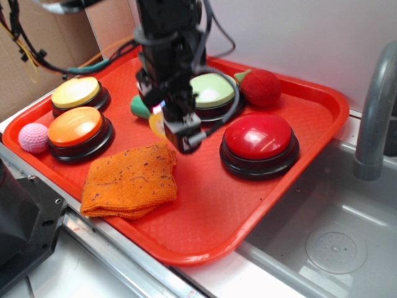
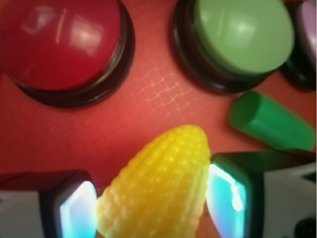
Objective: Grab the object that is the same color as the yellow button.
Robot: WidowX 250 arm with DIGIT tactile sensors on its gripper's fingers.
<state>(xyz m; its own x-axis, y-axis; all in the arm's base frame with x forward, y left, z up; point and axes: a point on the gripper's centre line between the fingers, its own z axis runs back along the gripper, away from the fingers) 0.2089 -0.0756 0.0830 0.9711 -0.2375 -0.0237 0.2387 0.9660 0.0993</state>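
Gripper (image 1: 166,124) sits low over the middle of the red tray (image 1: 298,180), fingers pointing down between the light green button (image 1: 213,90) and the orange cloth (image 1: 131,180). In the wrist view the two finger pads (image 2: 79,210) stand on either side of the yellow corn piece (image 2: 158,191), both touching its ridged sides; jaws closed down to the corn's width, corn between them, tapered tip pointing away from the camera. From outside, only a sliver of yellow (image 1: 156,124) shows at the gripper's left edge, so the corn is mostly hidden there. The corn is lifted off the tray. Yellow button (image 1: 76,92) sits at the far left corner of the tray, well apart from the gripper, with the orange button (image 1: 75,126) just in front of it. Red button (image 1: 258,139) is to the right of the gripper, near it but not touching. A green cylindrical toy piece (image 2: 270,121) lies just beside the corn's tip, between the corn and the green button. Red toy fruit (image 1: 260,87) rests at the back of the tray beside the green button. Pink knitted ball (image 1: 33,138) sits at the tray's left rim next to the orange button. Grey sink (image 1: 335,242) and faucet (image 1: 375,105) are to the right of the tray.
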